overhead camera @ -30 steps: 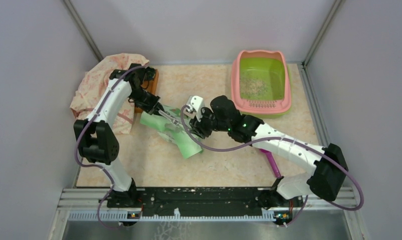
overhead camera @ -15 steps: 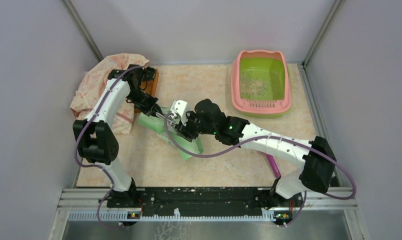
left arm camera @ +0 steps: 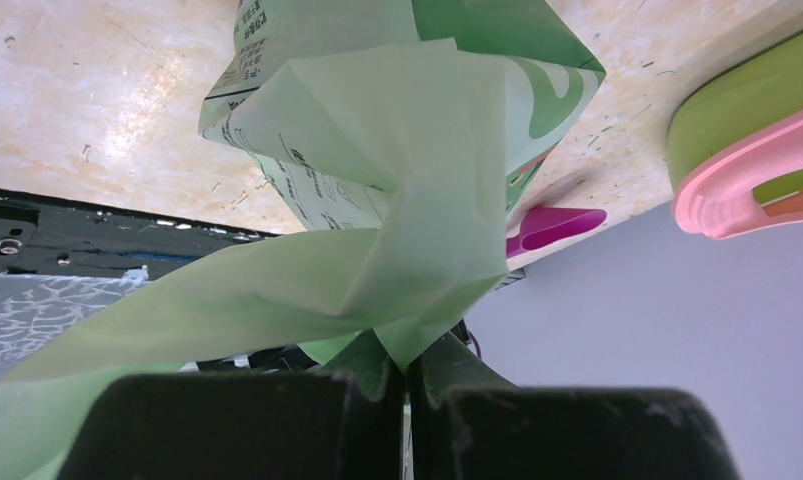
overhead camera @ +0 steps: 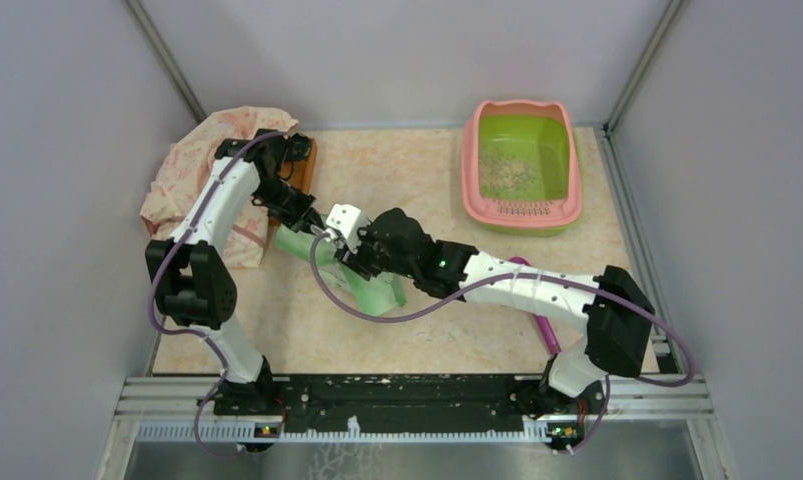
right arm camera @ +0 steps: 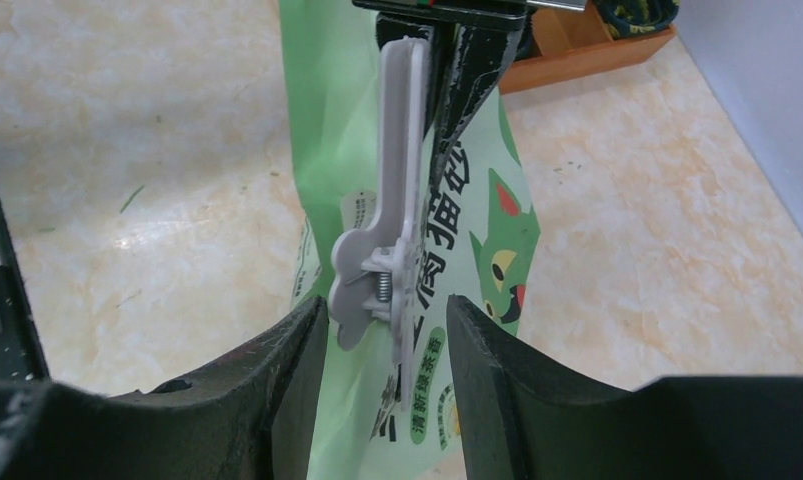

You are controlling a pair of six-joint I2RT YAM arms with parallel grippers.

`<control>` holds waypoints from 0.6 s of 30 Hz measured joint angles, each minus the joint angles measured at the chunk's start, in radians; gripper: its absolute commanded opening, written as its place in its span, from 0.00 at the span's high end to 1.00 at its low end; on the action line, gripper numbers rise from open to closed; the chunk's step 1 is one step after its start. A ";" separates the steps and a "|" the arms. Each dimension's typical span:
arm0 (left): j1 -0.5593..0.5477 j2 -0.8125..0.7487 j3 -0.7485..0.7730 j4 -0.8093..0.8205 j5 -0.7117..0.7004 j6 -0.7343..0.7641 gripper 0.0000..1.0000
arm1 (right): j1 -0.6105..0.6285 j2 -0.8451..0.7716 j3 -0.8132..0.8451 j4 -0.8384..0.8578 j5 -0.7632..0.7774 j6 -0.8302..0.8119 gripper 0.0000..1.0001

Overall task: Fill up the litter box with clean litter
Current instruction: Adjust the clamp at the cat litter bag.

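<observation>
Over the last second the right arm has swung left across the bench, and the right pincer point(right arm camera: 387, 310) now sits at the grey clip point(right arm camera: 395, 200), where before it hung short of it. Its jaws are spread, one on each side of the clip's handle end by the spring. No firm squeeze shows yet. The left pincer point(left arm camera: 407, 385) is pressed together on the twisted neck of the light green litter bag point(left arm camera: 397, 200), holding that end up off the bench.

The step in hand looks to be taking the clip off so the bag can be opened. To do it well, the right pincer should close squarely on both handle tabs, not on the bag film. It should then draw the clip off along the neck while the left grip stays firm.

The bag lies mid-bench, towards the left edge. The litter box point(overhead camera: 469, 170) stands flat in the far right corner of the bench. Its long axis runs from far edge to near edge, and its slotted pink ledge points at the near edge. Only a thin patch of clean litter point(overhead camera: 505, 175) lies in the green basin, so most of the filling seems still to do.
</observation>
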 measured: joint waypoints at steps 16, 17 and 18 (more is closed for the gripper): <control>0.002 0.000 0.000 0.003 0.004 0.000 1.00 | 0.006 0.035 0.006 0.055 0.057 -0.017 0.82; 0.003 0.000 0.000 0.004 0.004 0.000 1.00 | 0.006 0.038 0.012 0.052 0.056 -0.019 0.84; 0.003 0.000 0.000 0.004 0.004 0.000 1.00 | 0.006 0.041 0.015 0.051 0.055 -0.018 0.86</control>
